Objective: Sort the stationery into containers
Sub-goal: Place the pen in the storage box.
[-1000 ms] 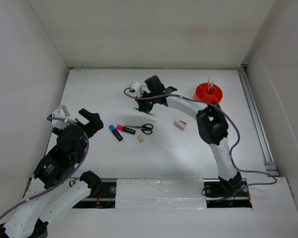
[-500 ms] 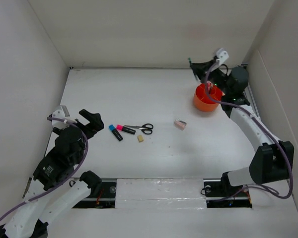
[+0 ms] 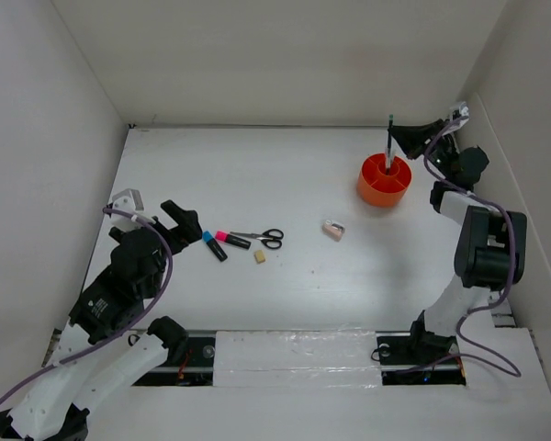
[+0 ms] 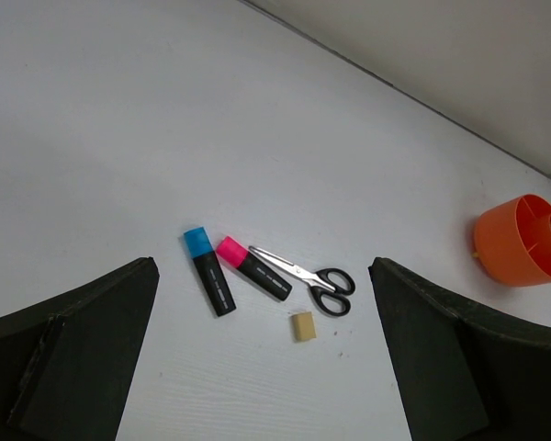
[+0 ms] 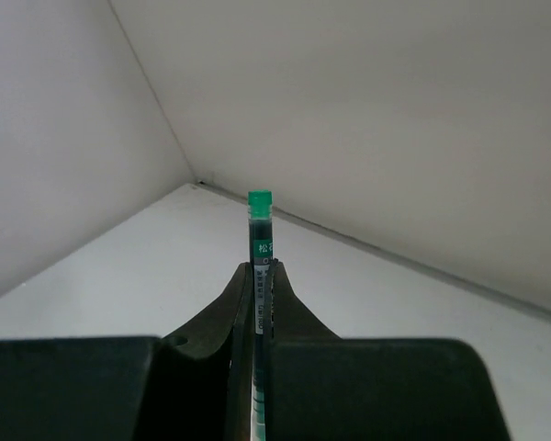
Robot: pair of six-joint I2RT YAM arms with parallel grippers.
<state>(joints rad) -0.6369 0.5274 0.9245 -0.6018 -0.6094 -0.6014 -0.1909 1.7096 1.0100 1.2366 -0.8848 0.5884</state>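
Top external view: the round orange desk pot [image 3: 385, 182] stands on the white surface [image 3: 285, 156], and every place below is given from it. The right claw [image 3: 397, 132] hovers just above the pot's far side. It is clamped narrow on a dark green pen [image 3: 388, 152]. The pen stands upright, its green cap on top. Its lower end is down inside the pot's rim, close to the middle, but I cannot tell whether it sits in the central tube or a compartment beside it.

The right wrist view shows the same grip: the two fingers [image 5: 239, 308] press on either side of the pen barrel, and the capped end sticks out past their tips.

A pinkish sharpener [image 3: 333, 230] lies near the pot, to its left and toward the arm bases. Farther left of the pot, well apart from it, four things lie in a loose cluster. The black-handled scissors [image 3: 260, 238] are the nearest of them to the pot. A pink-capped black marker [image 3: 231, 240] is just beyond the scissor blades. A blue-capped black marker [image 3: 214, 245] lies beside that marker on its far side. A beige eraser cube [image 3: 260, 258] sits just near-side of the scissors.

The left claw [image 3: 184, 220] hangs farthest from the pot, just past the blue-capped marker. Its fingers are spread wide and nothing is between them. In the left wrist view both markers, the scissors and the eraser show in the gap between those fingers, with the pot at the right edge.
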